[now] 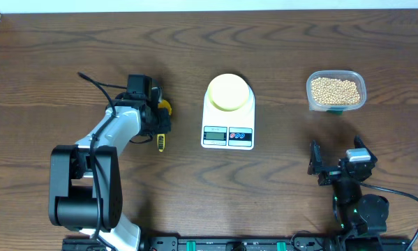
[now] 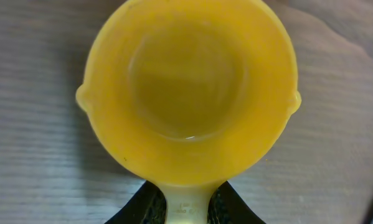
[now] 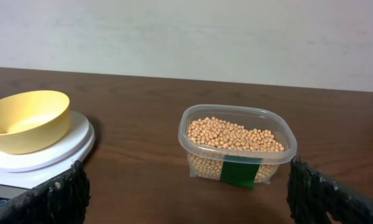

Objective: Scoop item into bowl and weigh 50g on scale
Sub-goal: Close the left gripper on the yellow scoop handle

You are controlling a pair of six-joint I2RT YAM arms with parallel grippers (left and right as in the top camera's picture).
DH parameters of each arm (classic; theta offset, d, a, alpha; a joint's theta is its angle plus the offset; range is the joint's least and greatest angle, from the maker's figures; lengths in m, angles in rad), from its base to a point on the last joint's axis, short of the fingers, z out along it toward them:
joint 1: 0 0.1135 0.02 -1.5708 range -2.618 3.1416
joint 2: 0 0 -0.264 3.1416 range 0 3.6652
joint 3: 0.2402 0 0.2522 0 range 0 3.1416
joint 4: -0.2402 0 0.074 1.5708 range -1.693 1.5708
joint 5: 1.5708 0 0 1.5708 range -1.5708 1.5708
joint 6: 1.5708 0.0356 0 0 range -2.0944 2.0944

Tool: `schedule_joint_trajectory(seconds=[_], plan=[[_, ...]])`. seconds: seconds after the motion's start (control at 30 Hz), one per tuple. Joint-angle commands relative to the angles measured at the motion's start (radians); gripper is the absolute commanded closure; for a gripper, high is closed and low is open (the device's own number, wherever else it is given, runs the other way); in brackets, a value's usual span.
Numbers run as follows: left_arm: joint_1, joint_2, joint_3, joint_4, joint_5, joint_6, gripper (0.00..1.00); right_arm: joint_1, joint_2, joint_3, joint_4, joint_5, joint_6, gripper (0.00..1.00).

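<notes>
Took scale (image 1: pixel 227 120) as reference, at mid-counter (image 1: pixel 41 70). Found bowl (image 1: pixel 229 92) seated on top of scale and empty. Display too small to read. Found beans (image 3: pixel 233 135) well to right of scale, all heaped in a clear tub (image 3: pixel 236 109), none in bowl. Found yellow scoop (image 2: pixel 186 93) to left of scale, near it but apart, cup empty.

Left hand (image 2: pixel 187 210): narrowed to width of scoop handle, with fingers (image 2: pixel 146 208) apparently bearing on either side of handle just behind cup. Cannot tell whether scoop is raised or resting on counter.

Right hand (image 1: pixel 334 164): spread wide and holding nothing. Positioned right of scale on robot's side, facing tub.

Step in hand, as judged: securing scoop, the opening stage. No scooping, filling or weighing done yet.

Next move, as judged:
- Carry scoop rightward past scale to tub, clear of bowl.
- Dip into beans, then return with cup kept level.
- Tip small amounts into bowl, checking display toward 50 g.

Worth considering: steadying tub with free right hand during dip. Risk noted: with so narrow a hold on handle, possible twist of cup under load.
</notes>
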Motion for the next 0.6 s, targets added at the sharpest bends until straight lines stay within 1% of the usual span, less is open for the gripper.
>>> schedule_joint_trajectory(seconds=[0.0,0.3,0.33,0.43,0.57], plan=[[-0.001,0.019,-0.016,0.012,-0.062,-0.105,0.77,-0.002,-0.006,-0.002,-0.003,0.001,-0.015,0.01],[-0.001,0.019,-0.016,0.018,-0.062,-0.105,0.76,-0.002,-0.006,-0.002,-0.003,0.001,-0.015,0.01],[-0.001,0.019,-0.016,0.018,-0.061,-0.105,0.73,-0.002,-0.006,-0.002,-0.003,0.001,-0.015,0.01],[-0.001,0.019,-0.016,0.018,-0.061,-0.105,0.68,-0.002,-0.006,-0.002,-0.004,0.001,-0.015,0.01],[-0.001,0.019,-0.016,0.018,-0.061,-0.105,0.68,-0.002,-0.006,-0.002,-0.003,0.001,-0.015,0.01]])
